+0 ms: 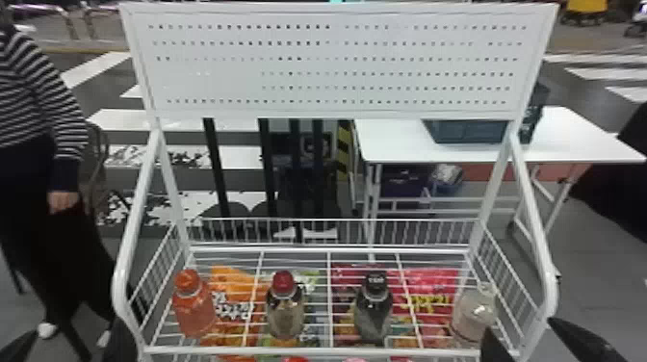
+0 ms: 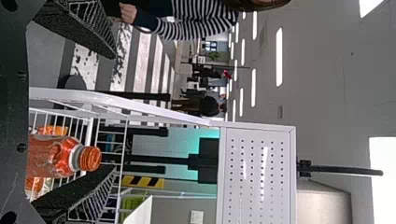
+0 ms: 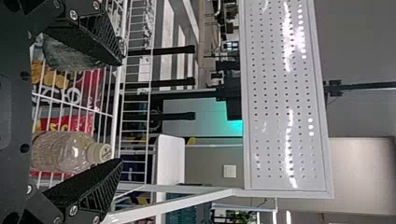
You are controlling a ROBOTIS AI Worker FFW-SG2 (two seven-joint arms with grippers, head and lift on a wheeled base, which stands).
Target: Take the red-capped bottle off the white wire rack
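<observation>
On a white wire rack [image 1: 216, 350], the red-capped bottle [image 1: 285, 310] stands near half past six; a white table [image 1: 585, 137] sits beyond, toward three. The left gripper [image 1: 70, 342], eight o'clock, and right gripper [image 1: 534, 339], four o'clock, are spread wide.

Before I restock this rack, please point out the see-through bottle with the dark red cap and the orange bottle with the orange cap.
Dark-red-capped see-through bottle [image 1: 285, 316]: head view, on its body.
Orange-capped orange bottle [image 1: 195, 314]: head view, on its body.

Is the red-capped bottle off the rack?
No, the red-capped bottle stands on the white wire rack, between the orange bottle and the black-capped one.
</observation>
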